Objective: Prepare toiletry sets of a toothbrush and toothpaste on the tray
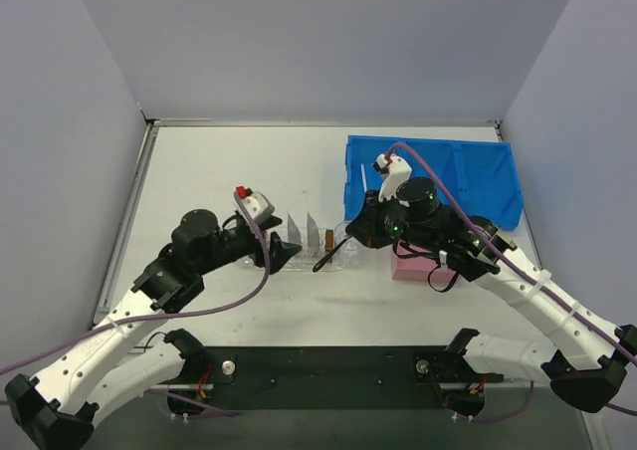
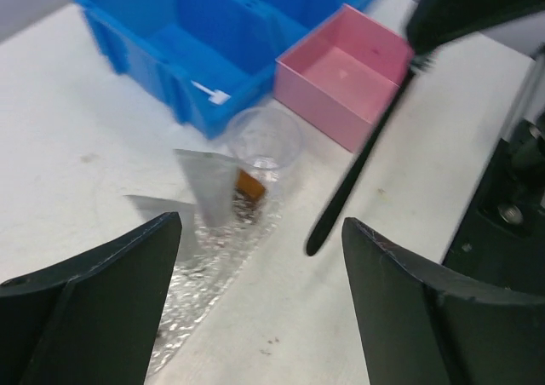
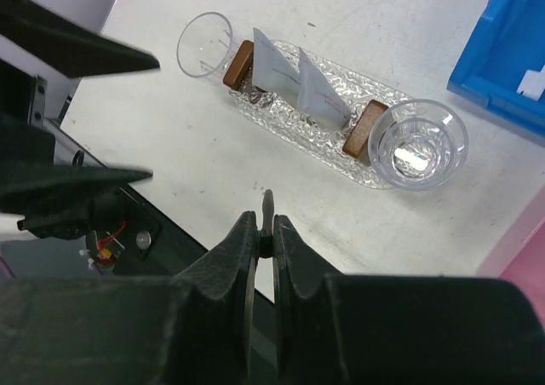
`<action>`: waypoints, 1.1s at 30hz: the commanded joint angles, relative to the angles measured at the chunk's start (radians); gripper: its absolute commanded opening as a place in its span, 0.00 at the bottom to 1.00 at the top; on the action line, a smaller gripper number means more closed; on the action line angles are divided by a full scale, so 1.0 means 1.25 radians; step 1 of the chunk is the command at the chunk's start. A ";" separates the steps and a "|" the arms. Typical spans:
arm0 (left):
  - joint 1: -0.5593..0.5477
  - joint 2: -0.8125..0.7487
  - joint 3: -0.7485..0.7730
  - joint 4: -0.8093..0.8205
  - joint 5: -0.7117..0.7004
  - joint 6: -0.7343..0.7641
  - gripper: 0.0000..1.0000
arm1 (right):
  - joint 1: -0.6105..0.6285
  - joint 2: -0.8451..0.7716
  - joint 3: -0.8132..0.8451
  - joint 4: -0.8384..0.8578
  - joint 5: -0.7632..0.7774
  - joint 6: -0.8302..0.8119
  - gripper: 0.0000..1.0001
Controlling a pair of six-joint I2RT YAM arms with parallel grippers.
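Observation:
My right gripper (image 3: 265, 227) is shut on the black toothbrush (image 3: 267, 204), whose thin end pokes out past the fingertips. In the left wrist view the toothbrush (image 2: 358, 172) hangs slanted above the table, just right of the clear tray (image 2: 200, 261). Two silvery toothpaste tubes (image 3: 274, 66) (image 3: 322, 95) stand on the tray (image 3: 285, 117) between two brown blocks. My left gripper (image 2: 260, 261) is open and holds nothing, high above the tray's left end (image 1: 299, 262). From above, the right gripper (image 1: 360, 233) hovers over the tray's right end.
A clear cup (image 3: 421, 142) sits at one end of the tray and another cup (image 3: 204, 44) at the other. A blue compartmented bin (image 1: 438, 176) stands at the back right, with a pink box (image 2: 345, 78) in front of it.

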 commanded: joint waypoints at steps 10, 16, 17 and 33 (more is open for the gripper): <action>0.391 -0.013 0.043 -0.057 -0.190 -0.063 0.88 | 0.147 0.193 0.280 -0.043 0.172 -0.192 0.00; 0.391 -0.006 0.046 -0.096 -0.308 -0.037 0.88 | 0.160 0.332 0.392 -0.047 0.163 -0.251 0.00; 0.391 -0.003 0.046 -0.095 -0.308 -0.037 0.88 | 0.160 0.365 0.418 -0.046 0.161 -0.254 0.00; 0.386 0.013 0.053 -0.112 -0.375 -0.029 0.88 | 0.162 0.576 0.581 -0.037 0.147 -0.327 0.00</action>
